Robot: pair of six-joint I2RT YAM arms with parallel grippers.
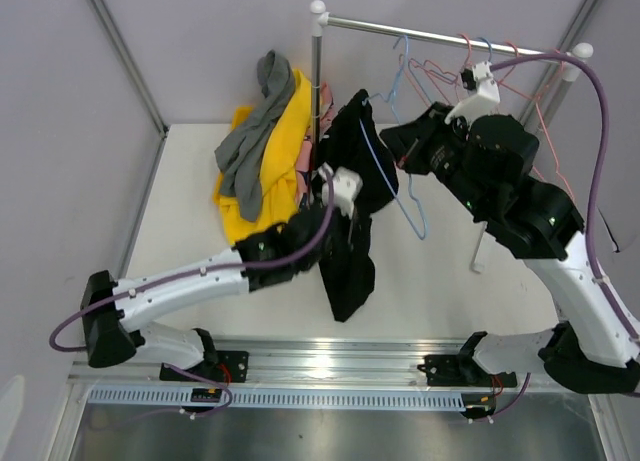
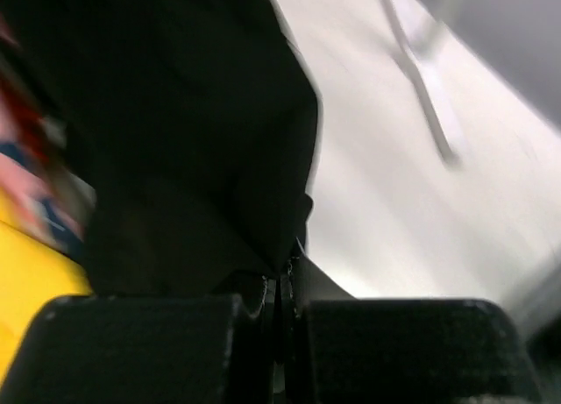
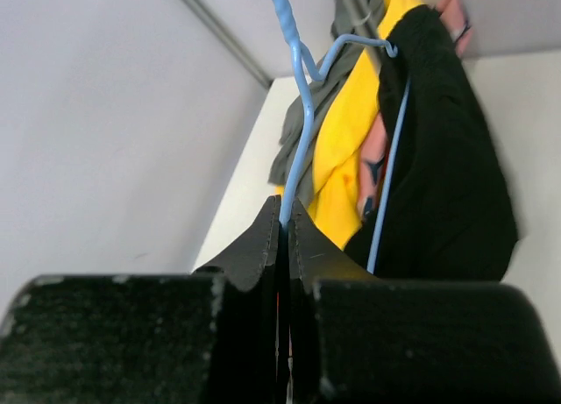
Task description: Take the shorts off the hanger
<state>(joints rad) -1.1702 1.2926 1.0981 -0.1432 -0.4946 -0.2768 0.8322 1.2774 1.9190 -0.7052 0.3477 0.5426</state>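
The black shorts [image 1: 350, 256] hang from a blue wire hanger [image 1: 383, 176] below the rack rail. My right gripper [image 1: 392, 136] is shut on the blue hanger's near shoulder, with the black shorts [image 3: 447, 176] draped over the hanger's far corner. My left gripper [image 1: 336, 213] is shut on a fold of the black shorts [image 2: 193, 141]. The yellow shorts [image 1: 285, 146] lie piled on the table with the grey shorts [image 1: 250, 146] on top. Pink patterned cloth [image 2: 35, 185] shows beside the yellow [image 2: 26, 281]. The orange-red shorts are mostly hidden.
The rack's chrome rail [image 1: 440, 33] and upright post [image 1: 318, 81] stand at the back. Several empty pink and red hangers [image 1: 500, 66] hang on the rail behind my right arm. Grey walls close the back and left. A metal rail [image 1: 320, 366] runs along the near edge.
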